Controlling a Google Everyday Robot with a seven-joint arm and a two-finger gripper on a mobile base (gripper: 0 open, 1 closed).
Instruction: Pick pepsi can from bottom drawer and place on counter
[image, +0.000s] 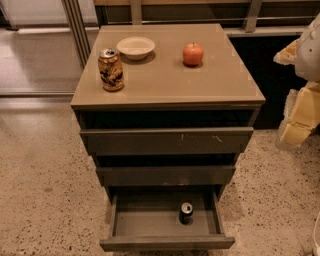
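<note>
The pepsi can (186, 212) is small and dark with a silver top. It stands upright in the bottom drawer (150, 220), right of the middle, near the front. The bottom drawer is pulled out wide; its flat front (167, 243) faces me. The counter (170, 75) is the glossy tan top of the cabinet. My gripper (299, 117) shows as white and yellowish parts at the right edge of the view, beside the cabinet above the height of the counter. It is well above and to the right of the can and holds nothing that I can see.
On the counter stand a gold-brown patterned can (110, 69) at the front left, a white bowl (135, 47) at the back left and a red apple (193, 54) at the back right. The two upper drawers (166, 141) are pulled out slightly. Speckled floor surrounds the cabinet.
</note>
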